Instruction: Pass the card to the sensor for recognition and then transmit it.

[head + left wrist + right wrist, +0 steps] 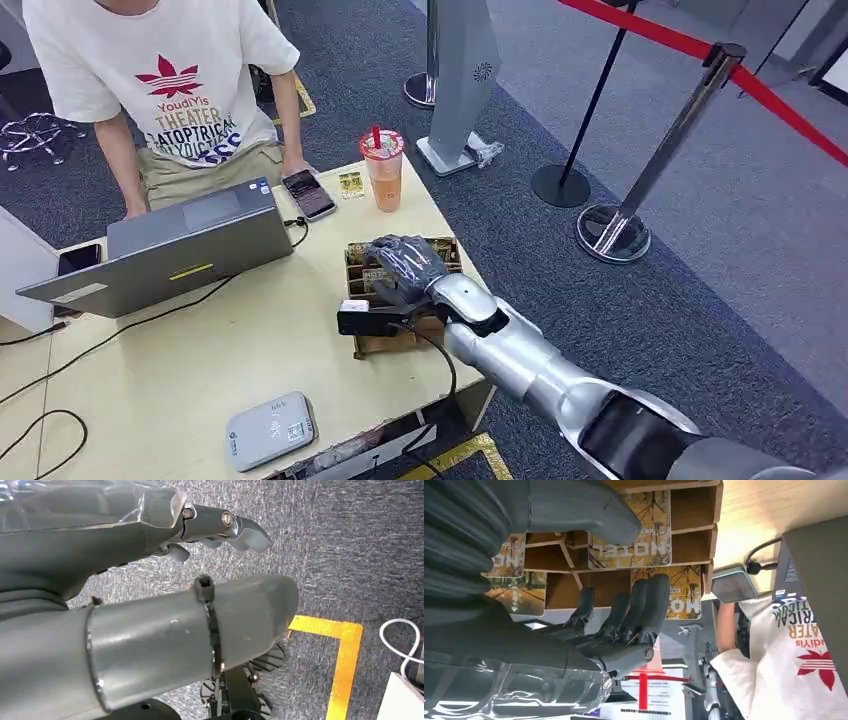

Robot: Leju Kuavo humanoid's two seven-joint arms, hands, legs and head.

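A wooden card holder [352, 262] stands at the table's right edge with several yellow-brown "HOTEL" cards in its slots. My right hand [405, 265] hovers over it, reaching down into the slots. In the right wrist view the thumb [589, 515] lies across one upright card [651, 535], and the dark fingers [644, 605] dip into the slot behind it, in front of another card [689, 600]. Thumb and fingers stay apart with no card pinched. The grey-white sensor [270, 430] lies at the table's near left. My left hand [125, 535] hangs over the carpet, holding nothing.
A person [170, 90] stands behind the table at a grey laptop [190, 245], beside a phone [308, 193], a small card [351, 185] and an orange drink cup [383, 170]. Cables run over the tabletop. Stanchions [615, 230] with red tape stand to the right.
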